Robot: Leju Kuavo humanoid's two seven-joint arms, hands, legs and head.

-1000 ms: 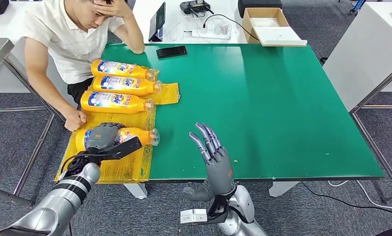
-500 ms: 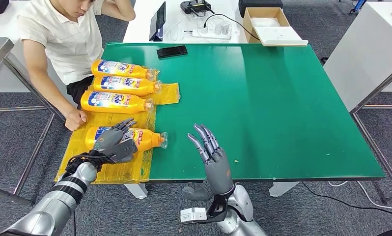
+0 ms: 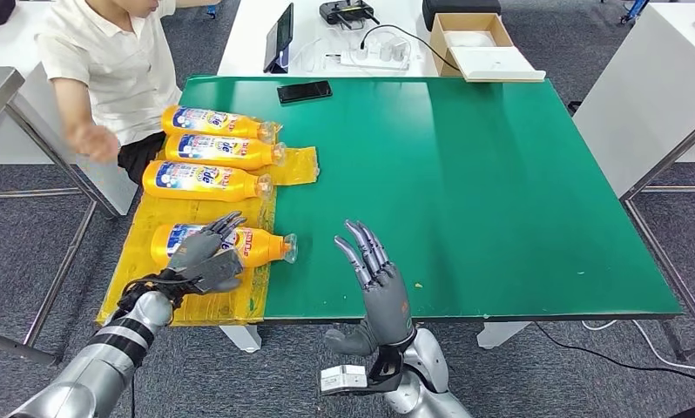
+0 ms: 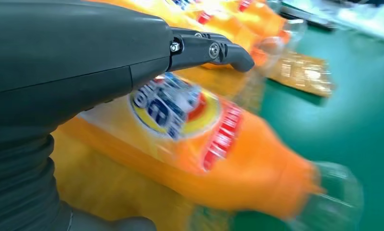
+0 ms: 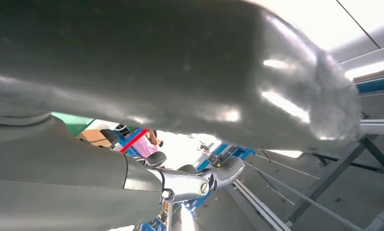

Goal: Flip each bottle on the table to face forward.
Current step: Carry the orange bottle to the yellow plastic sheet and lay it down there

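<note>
Several orange bottles lie on their sides on a yellow sheet (image 3: 218,300) at the left of the green table (image 3: 466,192). The nearest bottle (image 3: 261,246) shows its blue and yellow label, with its clear cap pointing right. My left hand (image 3: 203,257) hovers over its near end with fingers spread, gripping nothing. In the left wrist view the fingers (image 4: 214,50) reach straight out above this bottle (image 4: 204,144). Three more bottles (image 3: 203,180) (image 3: 222,150) (image 3: 213,122) lie farther back, labels up. My right hand (image 3: 379,283) stands upright and open at the table's front edge.
A person in a white shirt sits at the table's left, one hand (image 3: 96,141) raised beside the far bottles. A black phone (image 3: 304,91) lies at the table's back edge. A cardboard box (image 3: 475,39) and a power strip (image 3: 374,57) sit on the white desk behind.
My left hand has let go of the nearest bottle, which rolled label-up and shifted right. The person lifted their hand off the yellow sheet. My right hand stayed put.
</note>
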